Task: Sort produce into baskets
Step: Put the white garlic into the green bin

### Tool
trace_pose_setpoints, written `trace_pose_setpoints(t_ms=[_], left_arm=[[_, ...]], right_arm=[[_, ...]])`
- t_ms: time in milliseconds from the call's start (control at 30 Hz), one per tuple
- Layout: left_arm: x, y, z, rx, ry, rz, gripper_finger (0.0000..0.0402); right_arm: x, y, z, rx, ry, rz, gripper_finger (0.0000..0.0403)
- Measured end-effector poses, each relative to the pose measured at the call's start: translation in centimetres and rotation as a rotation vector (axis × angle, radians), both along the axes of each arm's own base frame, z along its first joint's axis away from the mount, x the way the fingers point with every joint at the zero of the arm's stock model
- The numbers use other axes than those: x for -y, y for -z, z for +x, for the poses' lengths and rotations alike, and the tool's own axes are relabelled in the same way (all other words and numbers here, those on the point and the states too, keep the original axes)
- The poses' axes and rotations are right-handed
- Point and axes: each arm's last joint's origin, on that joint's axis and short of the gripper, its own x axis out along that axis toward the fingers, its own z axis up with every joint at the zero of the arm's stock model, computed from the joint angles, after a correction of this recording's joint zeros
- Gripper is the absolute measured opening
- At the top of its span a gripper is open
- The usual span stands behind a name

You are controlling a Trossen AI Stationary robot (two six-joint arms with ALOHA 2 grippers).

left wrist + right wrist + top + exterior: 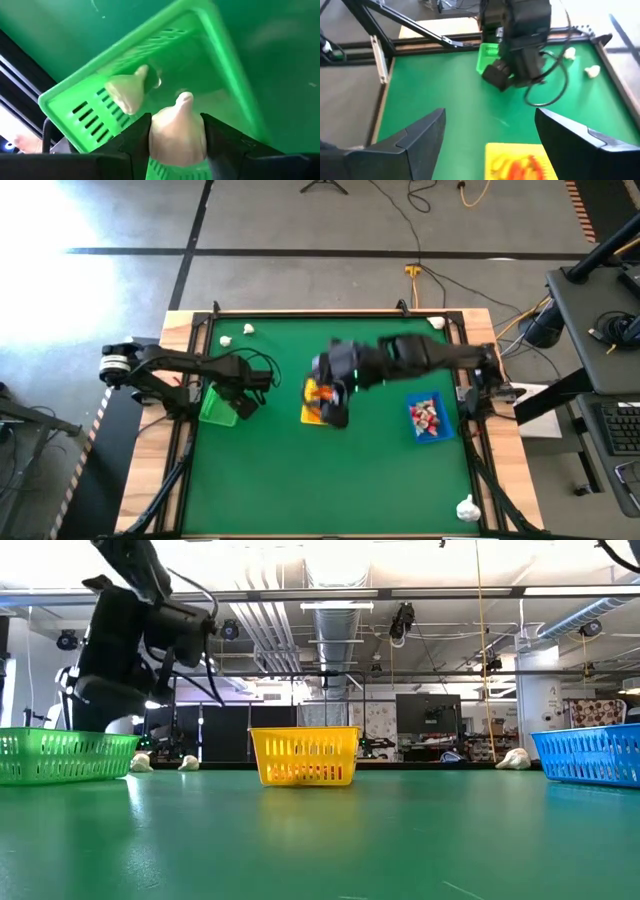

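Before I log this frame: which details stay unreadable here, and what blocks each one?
- High view: most of the yellow perforated plastic basket and its contents, covered by the right gripper.
- High view: what lies in the green perforated plastic basket, partly covered by the left arm.
- Left wrist view: whether the left gripper has let go of the cream garlic-shaped toy piece.
- Low view: contents of the blue perforated plastic basket, behind its wall.

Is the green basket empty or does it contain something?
Not empty: the left wrist view shows one cream piece inside the green basket.
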Motion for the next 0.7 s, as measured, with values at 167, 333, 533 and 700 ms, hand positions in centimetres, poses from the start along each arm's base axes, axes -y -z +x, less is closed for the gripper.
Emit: trace_pose_setpoints(t_ms=[167,333,533,700], left_arm=[[-0.1,0.2,-0.1,-0.005,0.009,0.014,0.0145],[-0.2,-0.3,0.3,0.019,-0.017,0.035,0.0153],[-0.3,-0.6,0.6,0.043,-0.132,0.077,0.0199],[-0.3,-0.8,0.4,0.019,-0.150,0.102,0.0229]], right_arm=[[4.3,-0.7,-0.5,0.003,-0.083,-0.058,0.0313],[7.8,-0.2,-0.3,-0.024,-0.076,-0.142,0.0327],[10.1,0.7,0.2,-0.058,-0.069,-0.200,0.0328],[10.6,0.5,0.0,-0.059,-0.095,-0.260,0.0325]])
